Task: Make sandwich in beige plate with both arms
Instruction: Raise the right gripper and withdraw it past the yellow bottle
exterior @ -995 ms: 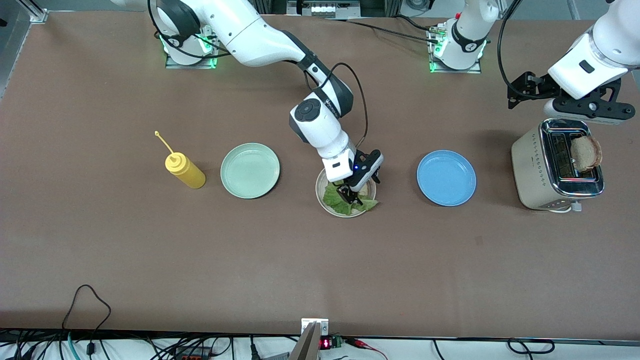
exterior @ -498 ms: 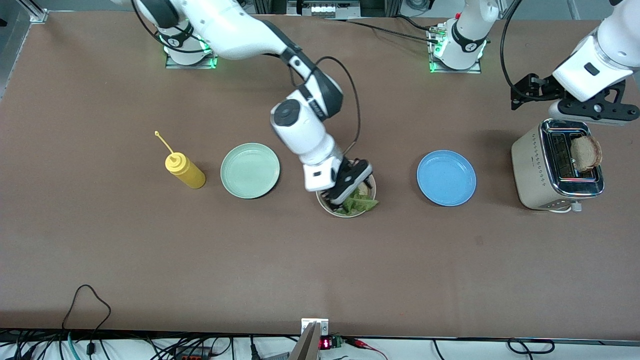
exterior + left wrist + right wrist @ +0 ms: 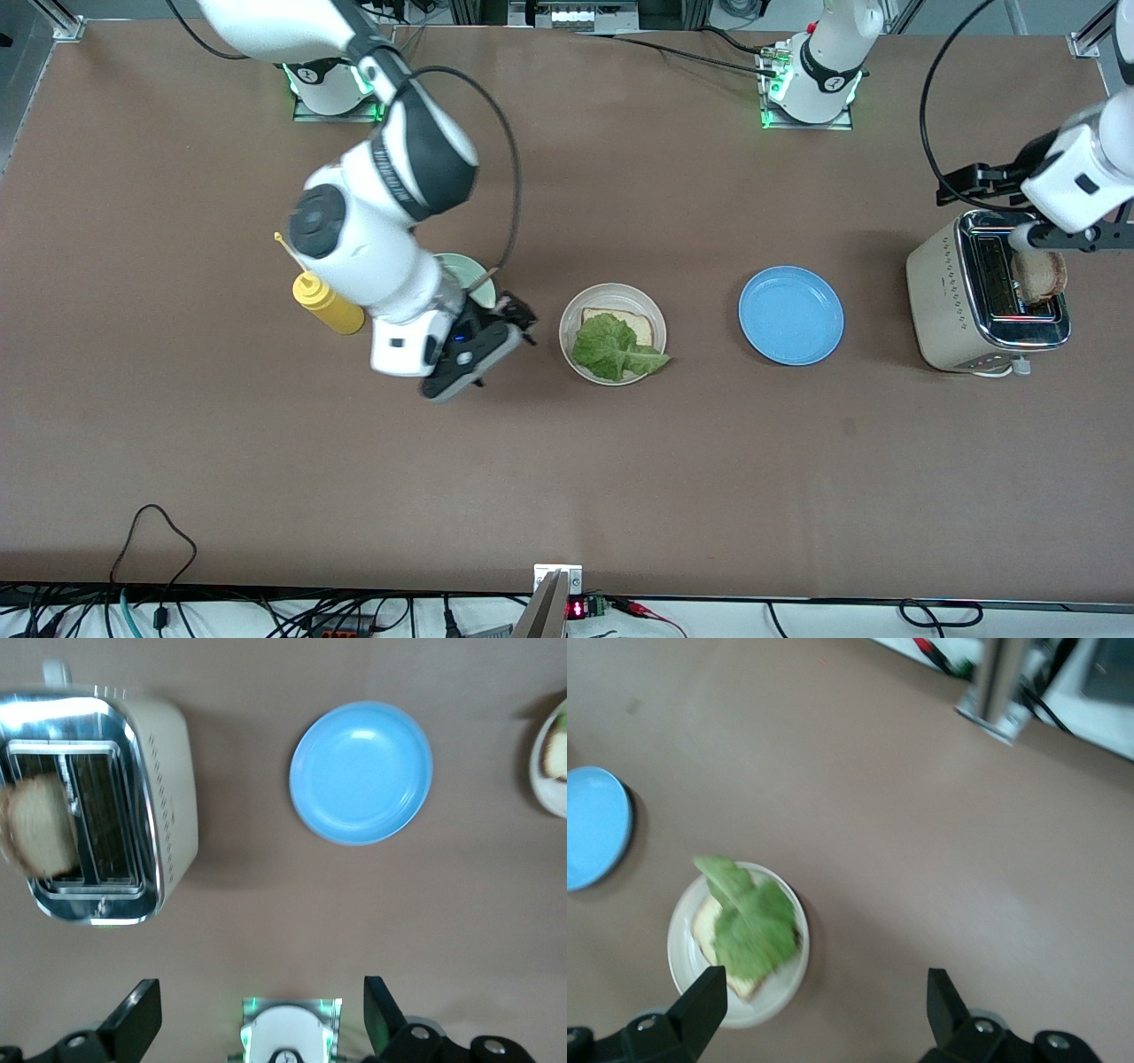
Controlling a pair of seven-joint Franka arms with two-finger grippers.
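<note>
Lettuce (image 3: 615, 347) hiding most of bread slice (image 3: 631, 321) (far edge shows), beige plate (image 3: 569, 335)

A brown table (image 3: 620, 478) fills nearly the whole front view, matte and evenly lit, with soft shadows beneath the objects standing on it. Along the table edge nearest the front camera, a metal bracket (image 3: 557, 578) is fixed at mid-length, a small red display (image 3: 577, 609) sits just beside it, and black cables (image 3: 151, 540) run along a white strip. At the table's corners farthest from the camera, aluminium frame rails (image 3: 53, 16) are visible.
</note>
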